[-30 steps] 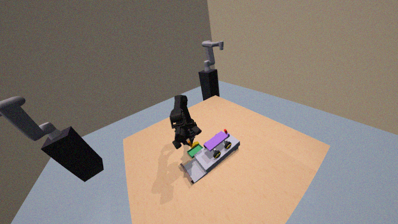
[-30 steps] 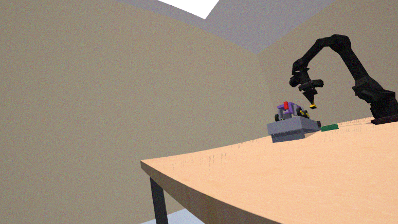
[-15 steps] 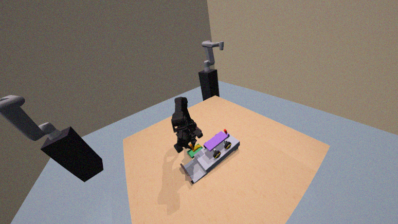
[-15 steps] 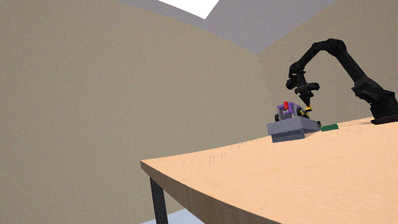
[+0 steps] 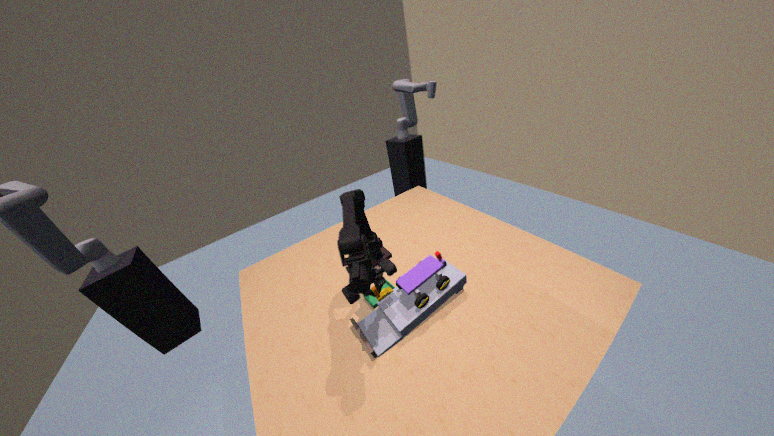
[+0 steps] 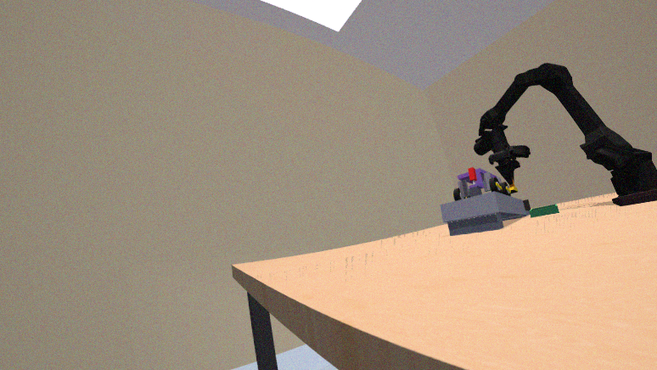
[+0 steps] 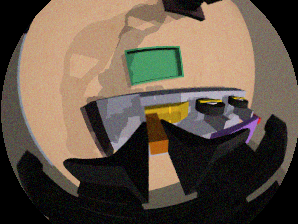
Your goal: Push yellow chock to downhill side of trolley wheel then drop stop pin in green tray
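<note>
My gripper [image 5: 376, 288] [image 6: 511, 182] [image 7: 155, 126] is shut on the orange handle of the yellow chock [image 5: 385, 294] [image 6: 513, 188] [image 7: 172, 113]. The chock is held above the ramp [image 5: 401, 315] [image 6: 468, 211] [image 7: 112, 112], downhill of the trolley, with a gap to the lower wheel [image 5: 421, 300] [image 7: 210, 106] in the wrist view. Its black base is not clearly visible. The purple trolley [image 5: 420, 274] [image 6: 479, 177] stands on the ramp. The red-headed stop pin [image 5: 438, 255] [image 6: 472, 174] [image 7: 259, 120] is at its uphill end. The green tray [image 6: 544, 210] [image 7: 155, 66] looks empty.
The tray lies on the wooden table [image 5: 487, 352] [image 6: 413, 284] beside the ramp, on the arm-base side. A dark end stop [image 7: 98, 129] crosses the ramp's low end. Two grey arms on black pedestals [image 5: 143, 303] [image 5: 407, 165] stand beyond the table.
</note>
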Available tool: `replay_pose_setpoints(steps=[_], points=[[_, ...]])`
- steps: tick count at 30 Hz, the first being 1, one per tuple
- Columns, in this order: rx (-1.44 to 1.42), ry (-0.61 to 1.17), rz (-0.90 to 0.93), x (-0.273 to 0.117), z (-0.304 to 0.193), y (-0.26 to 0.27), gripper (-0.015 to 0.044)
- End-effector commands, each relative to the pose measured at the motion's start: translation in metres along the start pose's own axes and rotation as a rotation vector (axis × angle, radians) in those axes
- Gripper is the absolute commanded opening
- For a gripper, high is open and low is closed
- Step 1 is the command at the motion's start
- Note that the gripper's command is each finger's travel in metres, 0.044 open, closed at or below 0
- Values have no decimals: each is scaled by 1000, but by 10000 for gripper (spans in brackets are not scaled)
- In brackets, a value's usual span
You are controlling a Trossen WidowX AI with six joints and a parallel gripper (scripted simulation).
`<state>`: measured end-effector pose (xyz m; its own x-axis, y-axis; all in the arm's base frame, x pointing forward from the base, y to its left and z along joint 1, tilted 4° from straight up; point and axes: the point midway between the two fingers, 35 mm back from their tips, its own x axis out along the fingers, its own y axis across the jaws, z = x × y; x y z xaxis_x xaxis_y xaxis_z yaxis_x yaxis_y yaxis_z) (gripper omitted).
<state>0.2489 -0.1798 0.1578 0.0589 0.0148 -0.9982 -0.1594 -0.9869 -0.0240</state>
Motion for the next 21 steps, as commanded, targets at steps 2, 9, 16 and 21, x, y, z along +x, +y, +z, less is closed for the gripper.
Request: replay_pose_setpoints(steps=[2, 9, 16, 21], points=[[5, 3, -3, 13, -1, -1, 0], [5, 3, -3, 29, -1, -2, 0], [5, 3, -3, 29, -1, -4, 0], [5, 3, -4, 28, 0, -9, 0]])
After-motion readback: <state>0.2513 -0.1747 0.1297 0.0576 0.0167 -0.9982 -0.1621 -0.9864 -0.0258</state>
